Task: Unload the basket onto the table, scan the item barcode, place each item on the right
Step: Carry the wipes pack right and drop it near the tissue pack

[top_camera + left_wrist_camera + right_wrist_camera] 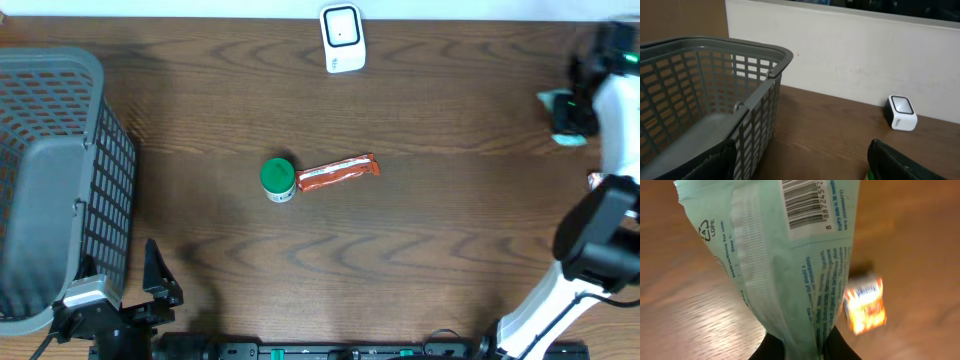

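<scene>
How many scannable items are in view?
4: a green-lidded jar and orange snack bar mid-table, a mint packet in the right gripper, a small orange packet lying nearby. Basket may hide more.

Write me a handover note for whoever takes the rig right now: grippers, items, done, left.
Left gripper: open, empty, beside the grey basket.
Right gripper: shut on the mint-green pouch, far right of the table; its barcode faces the wrist camera.
Barcode scanner: far edge, centre. Green-lidded jar and orange snack bar side by side mid-table; small orange packet at the right edge.
Done: pouch gripped. Left: let go of it at the table's right side.
</scene>
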